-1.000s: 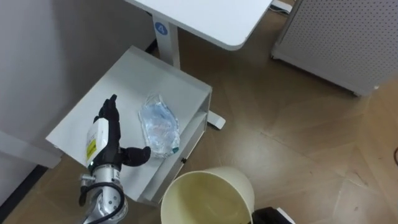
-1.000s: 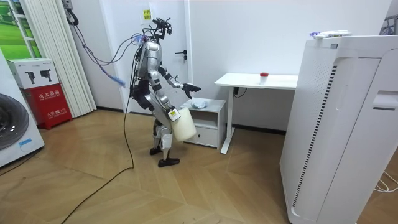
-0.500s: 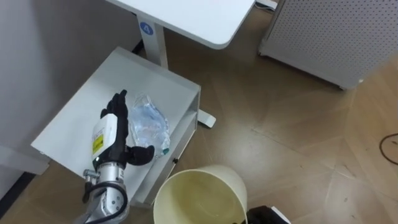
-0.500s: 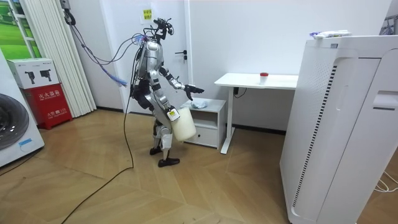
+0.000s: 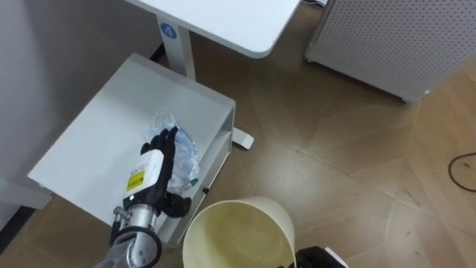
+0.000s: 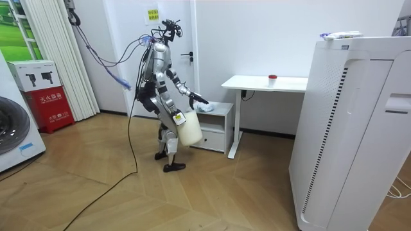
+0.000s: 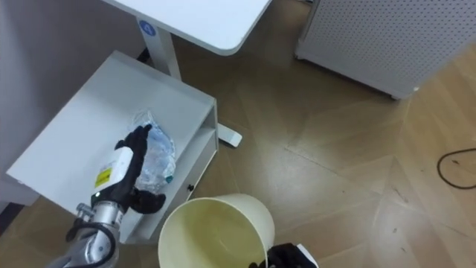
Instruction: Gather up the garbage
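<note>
**Q:** Where is the garbage, and what holds it?

**A:** The garbage (image 5: 184, 152), a crumpled clear plastic wrapper, lies on top of the white cabinet (image 5: 97, 141), close to its right edge. The left hand (image 5: 152, 175) rests over it. The fingers are laid across the plastic and the thumb stands apart on the near side, so the grip is judged not yet closed. The right hand (image 6: 178, 118) is down at the cream bin (image 5: 238, 202), nearly closed and holding it.

**Q:** What may go wrong from here?

**A:** Three faults seem likely.
- (a) The closing fingers may push the light, slippery plastic rightward instead of trapping it. It would then slide off the cabinet edge to the floor (image 5: 349, 149).
- (b) The hand may catch only a fold, and the wrapper could slip free during the lift.
- (c) The bin sits near and to the right, below the cabinet top. A release made too early may miss its rim.
</note>
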Controlling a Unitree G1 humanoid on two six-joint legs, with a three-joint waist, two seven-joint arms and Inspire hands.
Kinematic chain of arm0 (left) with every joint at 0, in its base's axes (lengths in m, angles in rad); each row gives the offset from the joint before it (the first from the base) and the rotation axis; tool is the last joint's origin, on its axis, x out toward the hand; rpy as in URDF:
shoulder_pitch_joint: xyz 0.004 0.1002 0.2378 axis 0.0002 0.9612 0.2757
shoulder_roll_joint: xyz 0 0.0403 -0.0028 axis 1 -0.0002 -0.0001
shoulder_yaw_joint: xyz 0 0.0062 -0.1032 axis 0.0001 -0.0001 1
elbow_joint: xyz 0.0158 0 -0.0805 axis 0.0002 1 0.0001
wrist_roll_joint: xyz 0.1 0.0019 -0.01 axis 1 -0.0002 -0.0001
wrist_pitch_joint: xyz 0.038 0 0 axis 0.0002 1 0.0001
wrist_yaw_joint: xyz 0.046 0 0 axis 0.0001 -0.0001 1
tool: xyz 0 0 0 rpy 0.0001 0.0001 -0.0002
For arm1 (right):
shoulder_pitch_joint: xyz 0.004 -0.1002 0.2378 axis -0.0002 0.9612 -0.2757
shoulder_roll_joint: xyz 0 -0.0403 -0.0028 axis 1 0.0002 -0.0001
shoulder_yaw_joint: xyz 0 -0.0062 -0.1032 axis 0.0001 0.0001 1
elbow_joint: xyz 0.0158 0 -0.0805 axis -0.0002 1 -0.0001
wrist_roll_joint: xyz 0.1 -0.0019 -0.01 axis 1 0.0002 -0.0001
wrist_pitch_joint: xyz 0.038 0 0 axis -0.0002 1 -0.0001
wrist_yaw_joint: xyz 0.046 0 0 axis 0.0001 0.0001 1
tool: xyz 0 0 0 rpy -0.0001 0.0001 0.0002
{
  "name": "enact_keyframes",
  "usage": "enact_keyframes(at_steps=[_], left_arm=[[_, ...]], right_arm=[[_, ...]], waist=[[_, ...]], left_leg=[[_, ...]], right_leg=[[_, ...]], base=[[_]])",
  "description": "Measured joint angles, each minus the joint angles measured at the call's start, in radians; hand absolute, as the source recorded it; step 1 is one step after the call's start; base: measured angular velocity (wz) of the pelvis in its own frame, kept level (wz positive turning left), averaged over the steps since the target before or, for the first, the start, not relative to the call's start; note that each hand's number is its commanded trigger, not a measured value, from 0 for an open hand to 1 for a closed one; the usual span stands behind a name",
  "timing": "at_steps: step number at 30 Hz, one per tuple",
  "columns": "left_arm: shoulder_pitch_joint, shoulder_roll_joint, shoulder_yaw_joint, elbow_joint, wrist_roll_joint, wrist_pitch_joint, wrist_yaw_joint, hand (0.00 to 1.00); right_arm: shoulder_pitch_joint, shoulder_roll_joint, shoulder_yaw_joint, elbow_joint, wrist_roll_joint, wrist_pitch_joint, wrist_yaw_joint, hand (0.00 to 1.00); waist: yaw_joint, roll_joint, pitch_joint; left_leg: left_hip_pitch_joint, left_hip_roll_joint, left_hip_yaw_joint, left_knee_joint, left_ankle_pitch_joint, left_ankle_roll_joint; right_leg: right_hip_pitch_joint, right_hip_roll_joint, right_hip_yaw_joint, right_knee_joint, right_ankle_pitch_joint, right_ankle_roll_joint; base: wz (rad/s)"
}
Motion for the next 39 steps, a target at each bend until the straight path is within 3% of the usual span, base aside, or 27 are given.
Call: enact_keyframes(at_steps=[7,13,14,15,16,18,24,39], left_arm=[[-0.031,0.004,-0.028,0.054,0.0,0.058,-0.098,0.0],[-0.032,0.005,-0.026,0.055,0.004,0.081,-0.158,0.0],[-0.032,0.005,-0.026,0.055,0.006,0.084,-0.164,0.13],[-0.032,0.005,-0.026,0.055,0.007,0.088,-0.17,0.35],[-0.032,0.006,-0.026,0.055,0.007,0.092,-0.176,0.51],[-0.033,0.006,-0.026,0.055,0.007,0.093,-0.185,0.71],[-0.058,0.007,0.006,0.053,0.008,0.112,-0.176,1.0],[-0.031,-0.008,0.012,0.056,0.007,0.152,-0.231,1.0]], right_arm=[[-0.002,-0.021,0.018,-0.042,0.0,0.015,0.004,1.0],[0.001,-0.017,0.02,-0.043,0.001,0.021,-0.019,1.0],[0.002,-0.017,0.02,-0.043,0.001,0.021,-0.022,1.0],[0.001,-0.017,0.02,-0.042,0.0,0.021,-0.024,1.0],[0.001,-0.017,0.02,-0.042,0.0,0.021,-0.024,1.0],[0.001,-0.016,0.021,-0.041,-0.001,0.021,-0.024,1.0],[0.0,-0.005,0.023,-0.035,-0.001,0.044,-0.044,1.0],[0.001,-0.002,0.041,-0.035,0.001,0.065,-0.051,1.0]], waist=[[-0.008,0.003,0.0005],[0.008,0.004,0.0],[0.011,0.004,0.0],[0.014,0.004,0.0],[0.014,0.004,0.0],[0.014,0.004,-0.0001],[0.016,0.004,-0.0006],[0.016,0.002,-0.0029]], left_leg=[[-0.02,0.002,0.01,0.007,-0.001,0.0],[-0.015,0.007,0.015,0.007,-0.002,-0.003],[-0.013,0.007,0.017,0.006,-0.002,-0.003],[-0.012,0.007,0.019,0.006,-0.002,-0.003],[-0.012,0.007,0.02,0.006,-0.002,-0.003],[-0.01,0.006,0.02,0.006,-0.002,-0.003],[0.016,0.001,0.02,-0.012,0.0,-0.003],[0.036,-0.003,0.023,-0.043,0.001,-0.002]], right_leg=[[-0.032,-0.002,0.001,0.022,0.003,-0.004],[-0.03,0.003,0.004,0.021,0.006,-0.008],[-0.03,0.003,0.004,0.021,0.006,-0.008],[-0.029,0.002,0.005,0.018,0.006,-0.008],[-0.029,0.002,0.006,0.017,0.006,-0.008],[-0.027,0.001,0.006,0.015,0.006,-0.008],[0.001,0.0,0.005,-0.002,0.007,-0.006],[0.02,-0.001,0.002,-0.023,0.009,-0.001]], base=[[-0.04],[-0.04],[-0.05],[-0.03],[0.0],[0.0],[0.0],[0.0]])
